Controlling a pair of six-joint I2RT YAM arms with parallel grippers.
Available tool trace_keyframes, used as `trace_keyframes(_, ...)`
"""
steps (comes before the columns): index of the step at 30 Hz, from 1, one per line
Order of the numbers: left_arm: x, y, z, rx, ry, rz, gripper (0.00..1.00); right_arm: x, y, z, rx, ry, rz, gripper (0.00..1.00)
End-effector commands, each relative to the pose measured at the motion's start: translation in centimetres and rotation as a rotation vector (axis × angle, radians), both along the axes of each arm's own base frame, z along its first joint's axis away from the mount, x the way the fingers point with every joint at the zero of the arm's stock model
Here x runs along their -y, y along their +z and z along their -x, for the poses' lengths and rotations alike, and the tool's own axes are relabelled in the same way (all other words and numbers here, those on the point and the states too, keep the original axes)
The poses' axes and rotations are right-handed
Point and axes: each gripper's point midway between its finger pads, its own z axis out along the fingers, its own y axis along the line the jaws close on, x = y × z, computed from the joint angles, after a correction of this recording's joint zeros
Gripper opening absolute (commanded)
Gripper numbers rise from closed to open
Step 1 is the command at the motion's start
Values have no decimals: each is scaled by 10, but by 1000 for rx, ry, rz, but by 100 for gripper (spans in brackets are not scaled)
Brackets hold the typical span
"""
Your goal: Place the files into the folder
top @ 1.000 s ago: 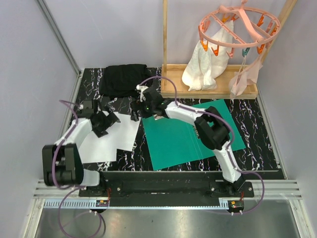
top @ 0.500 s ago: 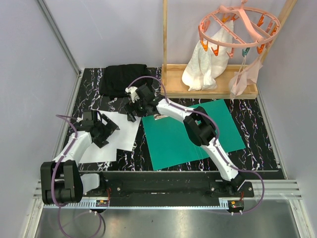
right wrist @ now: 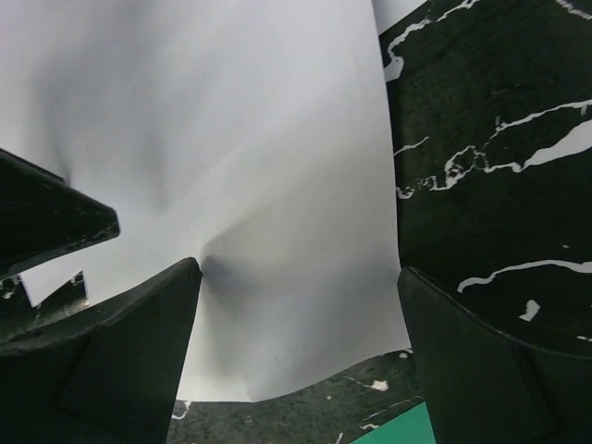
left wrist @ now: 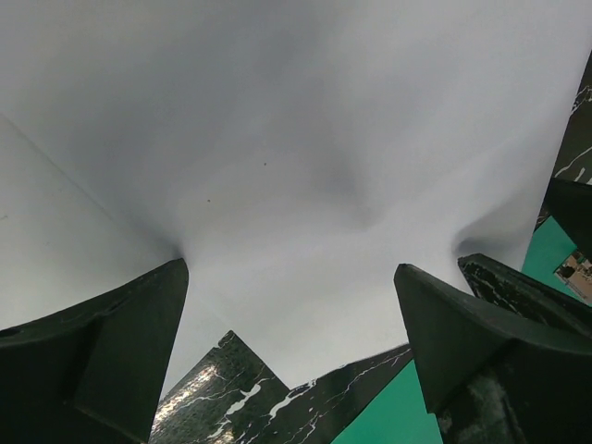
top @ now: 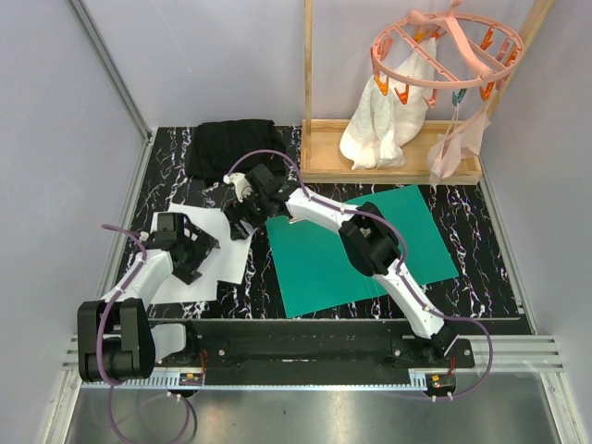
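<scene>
Now we're seeing right gripper (top: 239, 217) moving off folder (top: 370, 250) onto files (top: 227, 252), left gripper (top: 190, 252) holding still over files. Both spread wide, pressing paper, gripping nothing. Files remaining outside folder.

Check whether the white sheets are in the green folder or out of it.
Out: the sheets lie on the table left of the folder, which bears no paper.

left gripper (top: 196, 252) low, jaws spread wide, right arm (top: 319, 211) stretched far leftward, right gripper (top: 239, 220) jaws likewise apart
</scene>
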Motion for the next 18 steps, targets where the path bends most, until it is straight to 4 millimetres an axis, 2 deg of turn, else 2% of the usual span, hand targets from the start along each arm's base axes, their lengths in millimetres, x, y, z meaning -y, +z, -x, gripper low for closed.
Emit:
trace_keyframes(1, -7, -1, -5, 28, 32, -25, 99, -2, -2, 28, -168, -1, 5, 97)
trace_keyframes(5, -6, 0, -4, 34, 27, -25, 99, -10, 20, 28, -219, -43, -48, 98)
trace_keyframes(8, -6, -1, -2, 34, 19, -29, 98, -14, 38, 27, -334, -93, -122, 100)
trace_keyframes(11, -6, -3, 0, 30, 12, -33, 98, -9, 53, 22, -431, -124, -188, 100)
trace_keyframes(13, -5, -2, 0, 33, 6, -30, 98, -2, 55, 14, -529, -182, -246, 100)
trace_keyframes(14, -5, -3, 0, 32, 5, -30, 98, -2, 61, 18, -599, -193, -295, 100)
trace_keyframes(18, -4, 1, -3, 45, -11, -30, 98, 7, 73, 15, -691, -221, -381, 100)
